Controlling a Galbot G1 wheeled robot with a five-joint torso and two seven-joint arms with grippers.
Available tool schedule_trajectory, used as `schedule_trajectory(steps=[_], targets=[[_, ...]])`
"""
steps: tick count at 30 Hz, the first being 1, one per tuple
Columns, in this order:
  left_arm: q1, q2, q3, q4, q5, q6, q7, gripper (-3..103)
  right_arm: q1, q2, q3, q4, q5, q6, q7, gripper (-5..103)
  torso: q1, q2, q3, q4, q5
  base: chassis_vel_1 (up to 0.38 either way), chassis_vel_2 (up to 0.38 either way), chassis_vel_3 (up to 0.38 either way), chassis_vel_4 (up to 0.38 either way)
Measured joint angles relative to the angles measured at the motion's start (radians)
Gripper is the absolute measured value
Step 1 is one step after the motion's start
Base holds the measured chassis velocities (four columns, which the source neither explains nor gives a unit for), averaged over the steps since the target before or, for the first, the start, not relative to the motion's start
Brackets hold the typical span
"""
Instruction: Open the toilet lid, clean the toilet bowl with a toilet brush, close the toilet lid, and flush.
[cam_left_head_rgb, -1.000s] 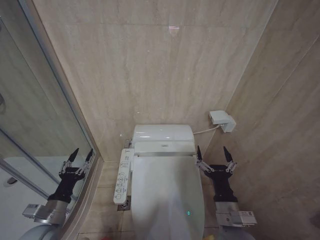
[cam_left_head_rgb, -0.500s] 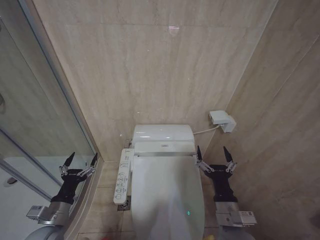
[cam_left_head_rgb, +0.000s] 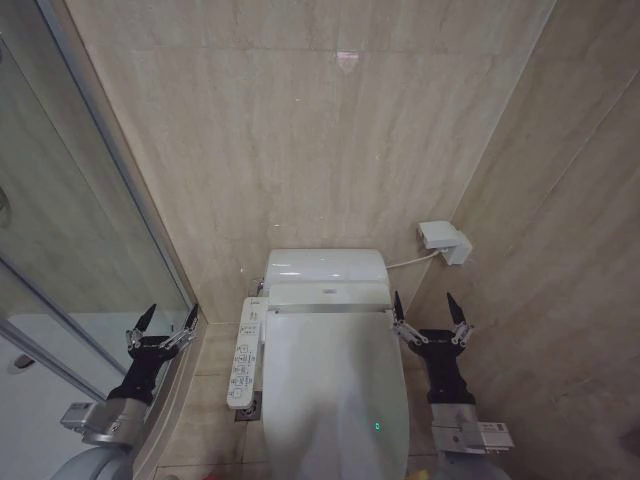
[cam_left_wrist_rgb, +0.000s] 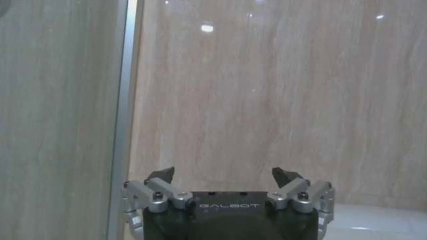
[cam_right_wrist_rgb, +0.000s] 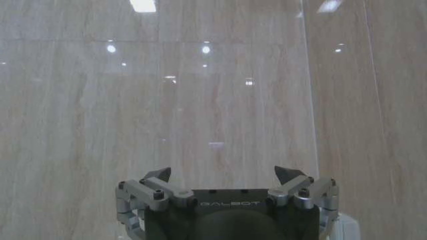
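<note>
The toilet lid (cam_left_head_rgb: 335, 390) is a glossy white oval, lying shut over the toilet bowl, which it hides. A long white button panel (cam_left_head_rgb: 245, 352) runs along the toilet's left side. My left gripper (cam_left_head_rgb: 162, 318) hangs open and empty left of that panel, close to the glass partition. In the left wrist view this gripper (cam_left_wrist_rgb: 225, 174) faces the beige wall with its fingers (cam_left_wrist_rgb: 160, 175) spread. My right gripper (cam_left_head_rgb: 430, 306) stands open and empty just right of the lid's back corner. The right wrist view shows it (cam_right_wrist_rgb: 224, 173) pointing at the wall. The toilet brush is out of view.
A glass shower partition (cam_left_head_rgb: 60, 230) with a metal frame (cam_left_wrist_rgb: 123, 100) closes the left side. The tiled right wall stands close. A white wall box (cam_left_head_rgb: 444, 240) with a cable sits right of the white cistern (cam_left_head_rgb: 325, 266). A floor drain (cam_left_head_rgb: 250, 408) lies under the panel.
My left gripper has shifted slightly right, toward the toilet, and a little lower. The right arm and the lid have not moved.
</note>
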Motion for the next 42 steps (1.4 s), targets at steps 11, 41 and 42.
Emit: schedule_trajectory(steps=[11, 41, 42], targets=[[-0.016, 0.010, 0.003, 0.033, 0.005, -0.064, 0.047, 100, 0.000, 0.000, 0.000, 0.000, 0.000, 0.000, 0.000, 100, 0.000, 0.000, 0.000, 0.0000, 0.0000, 0.000, 0.000, 0.000, 0.000], [-0.001, -0.066, 0.036, 0.014, 0.073, -0.147, 0.069, 100, 0.000, 0.000, 0.000, 0.000, 0.000, 0.000, 0.000, 100, 0.000, 0.000, 0.000, 0.0000, 0.0000, 0.000, 0.000, 0.000, 0.000], [-0.002, -0.068, 0.038, 0.015, 0.076, -0.147, 0.070, 100, 0.000, 0.000, 0.000, 0.000, 0.000, 0.000, 0.000, 100, 0.000, 0.000, 0.000, 0.0000, 0.0000, 0.000, 0.000, 0.000, 0.000]])
